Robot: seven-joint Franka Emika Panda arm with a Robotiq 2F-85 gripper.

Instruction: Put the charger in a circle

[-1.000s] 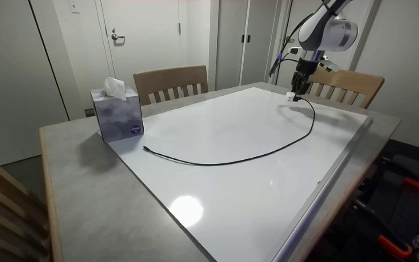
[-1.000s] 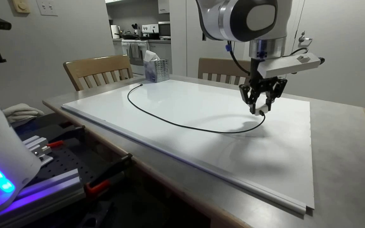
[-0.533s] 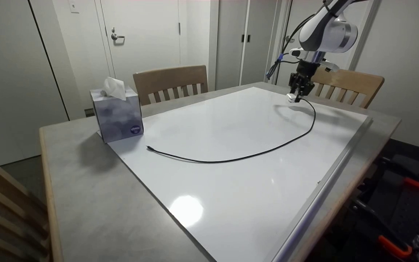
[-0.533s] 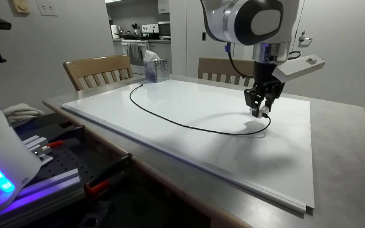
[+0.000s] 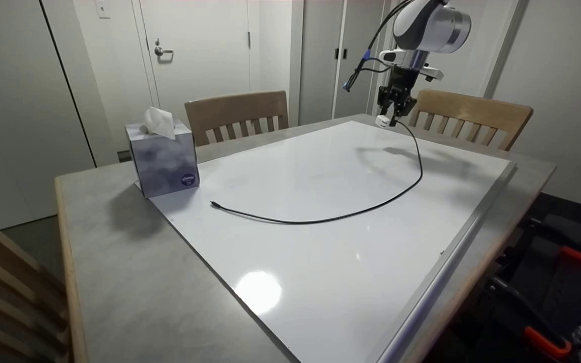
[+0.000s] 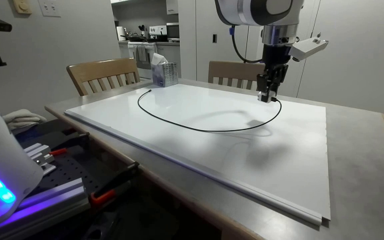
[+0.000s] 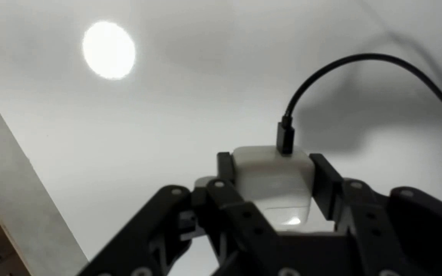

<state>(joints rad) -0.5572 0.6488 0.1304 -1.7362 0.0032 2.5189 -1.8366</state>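
Charger cable [image 5: 300, 223], black, in a wide open arc over the white board [image 5: 321, 282], partly lifted; dark tip [image 5: 216, 204] near the tissue box [image 5: 164, 161]. White plug block [image 7: 274, 184] hangs over the board, gripped across its sides by the gripper [image 7: 271, 167]. Handling: best carried round towards the tip, low and slow, so the arc closes without dragging the tip or kinking beside the block.

White plug block [image 7: 274, 186] in the gripper [image 7: 274, 168], black cable [image 7: 370, 56] apparently aloft.
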